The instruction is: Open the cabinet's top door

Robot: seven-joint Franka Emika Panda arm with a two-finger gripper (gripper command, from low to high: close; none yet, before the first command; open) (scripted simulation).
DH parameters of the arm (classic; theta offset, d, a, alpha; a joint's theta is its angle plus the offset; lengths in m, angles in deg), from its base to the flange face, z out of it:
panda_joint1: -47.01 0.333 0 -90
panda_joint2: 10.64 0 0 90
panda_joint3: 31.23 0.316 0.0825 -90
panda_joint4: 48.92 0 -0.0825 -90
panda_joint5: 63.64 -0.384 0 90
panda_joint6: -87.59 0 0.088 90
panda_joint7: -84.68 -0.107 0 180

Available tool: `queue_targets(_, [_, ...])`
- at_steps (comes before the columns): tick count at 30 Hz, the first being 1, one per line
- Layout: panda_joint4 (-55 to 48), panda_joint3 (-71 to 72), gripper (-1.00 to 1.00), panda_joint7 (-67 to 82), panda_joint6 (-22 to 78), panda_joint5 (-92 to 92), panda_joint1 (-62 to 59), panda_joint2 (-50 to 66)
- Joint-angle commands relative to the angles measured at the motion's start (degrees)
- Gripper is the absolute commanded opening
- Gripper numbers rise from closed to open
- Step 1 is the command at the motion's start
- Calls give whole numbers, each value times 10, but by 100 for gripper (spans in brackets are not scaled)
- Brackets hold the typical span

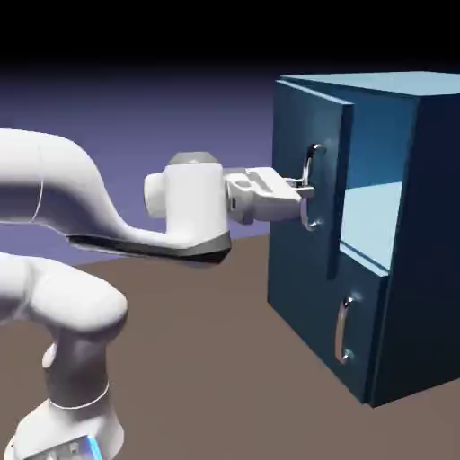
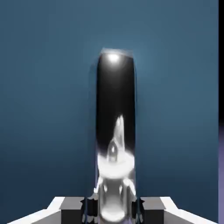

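The claw [image 1: 306,190] points toward three o'clock in the exterior view, clamped on the top door's handle [image 1: 312,161].

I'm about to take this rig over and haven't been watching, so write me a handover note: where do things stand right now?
Gripper: shut on the top door's handle, one finger on each side of the bar.
Top door: partly open, swung out from the cabinet, with the light-blue inside showing past its edge.
Lower door: looks shut, its own handle free of the gripper.
Done: handle gripped, top door off its closed position.
Left: probably swing the top door wider, then let go of the handle.
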Motion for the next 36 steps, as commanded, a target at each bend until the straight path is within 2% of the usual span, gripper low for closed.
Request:
queue_targets(1, [14,20,-100,10,12,-26,-11,-12])
queue_targets(9, [93,173,-100,76,102,-225,-51,-97])
queue_targets(19, [125,373,-100,124,245,-473,-15,-147])
queue_targets(28, [81,560,-100,117,397,-674,16,-94])
queue_targets(36, [-31,726,-100,84,544,-826,-30,17])
